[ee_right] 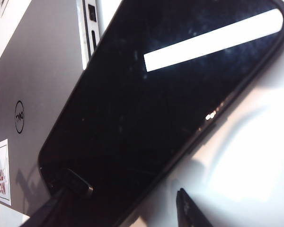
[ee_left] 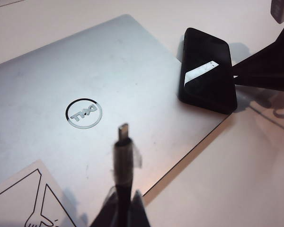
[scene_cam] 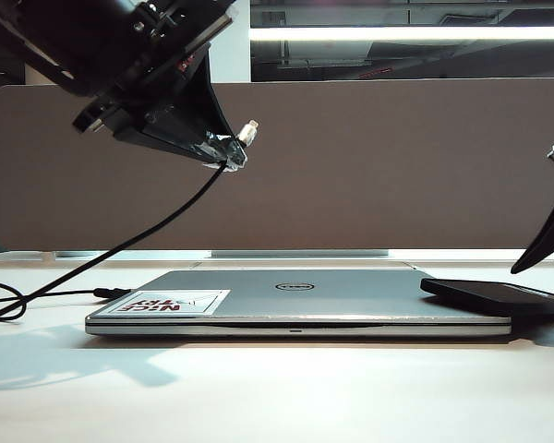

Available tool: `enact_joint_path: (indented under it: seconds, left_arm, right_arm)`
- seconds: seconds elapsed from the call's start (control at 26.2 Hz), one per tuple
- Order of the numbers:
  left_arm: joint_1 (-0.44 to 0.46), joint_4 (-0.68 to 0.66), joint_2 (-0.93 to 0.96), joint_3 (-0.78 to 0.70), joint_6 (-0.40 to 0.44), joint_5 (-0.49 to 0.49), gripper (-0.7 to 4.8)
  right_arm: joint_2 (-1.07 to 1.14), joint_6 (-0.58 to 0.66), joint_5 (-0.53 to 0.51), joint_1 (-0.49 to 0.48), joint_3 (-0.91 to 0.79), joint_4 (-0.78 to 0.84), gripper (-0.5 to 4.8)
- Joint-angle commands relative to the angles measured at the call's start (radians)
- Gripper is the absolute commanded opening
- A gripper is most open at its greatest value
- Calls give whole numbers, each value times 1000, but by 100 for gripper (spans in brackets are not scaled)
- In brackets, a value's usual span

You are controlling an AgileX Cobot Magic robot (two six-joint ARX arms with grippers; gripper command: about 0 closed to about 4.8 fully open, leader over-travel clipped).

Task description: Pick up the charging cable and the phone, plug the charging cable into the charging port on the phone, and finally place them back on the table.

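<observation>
Left gripper point(scene_cam: 229, 153): hangs high at about ten o'clock over the laptop, its fingers pressed together on the charging cable just behind the plug.
Charging cable point(scene_cam: 120, 247): the silvery plug sticks out of the fingertips toward two o'clock; the black cord sags down to the table at nine o'clock and loops there. In the left wrist view the plug point(ee_left: 124, 130) hovers above the laptop lid, clear of it.
Phone point(scene_cam: 494, 295): lies flat at three o'clock, one corner resting on the laptop's right edge, the rest jutting out past it. Screen up, a ceiling light mirrored in it.
Right gripper point(ee_right: 128, 208): down at the phone's near end, fingers spread wide, one dark finger point(ee_right: 189, 210) on each side of it; not yet pinching it as far as I can see.
Laptop point(scene_cam: 295, 300): closed, silver, a sticker on the lid at eight o'clock.
Table point(scene_cam: 277, 397): white, bare in front.
</observation>
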Motion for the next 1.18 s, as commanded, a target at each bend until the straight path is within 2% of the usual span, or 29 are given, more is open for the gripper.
enact_joint_path:
  seconds: [0.04, 0.38, 0.69, 0.99, 1.18]
  left_arm:
    - [0, 14, -3, 5, 2, 2, -7]
    - [0, 13, -3, 5, 2, 2, -7]
    - [0, 13, -3, 5, 2, 2, -7]
    - [0, 13, -3, 5, 2, 2, -7]
    - [0, 13, -3, 5, 2, 2, -7]
  right_arm:
    - [14, -3, -12, 10, 4, 58, 306]
    - [74, -1, -13, 63, 4, 122, 306]
    - [137, 31, -14, 63, 4, 215, 306]
    - [197, 204, -8, 63, 4, 343, 306]
    - [225, 233, -11, 63, 4, 375, 306]
